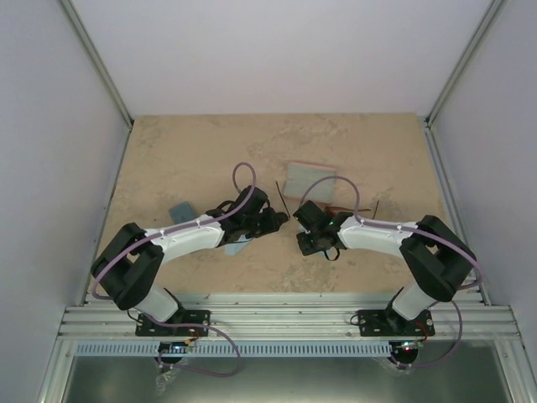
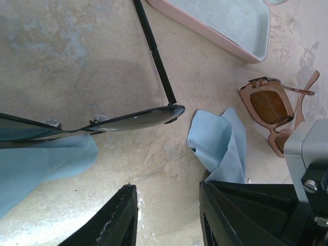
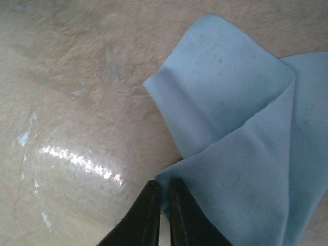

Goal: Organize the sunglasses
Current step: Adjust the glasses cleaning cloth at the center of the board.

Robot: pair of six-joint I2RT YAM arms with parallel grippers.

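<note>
Two tools sit almost nose to nose over the table in the top view: left tool and right tool. The black wire sunglasses poke a temple up just above the gap, and the amber sunglasses peek out upper right of the right tool.

Left wrist view: fingers apart, gripping nothing. The black pair lies just beyond the tips, centre-left. The amber pair is at the right edge, below the pink case.

Right wrist view: fingers together, pinching the light blue cloth at its edge.
</note>
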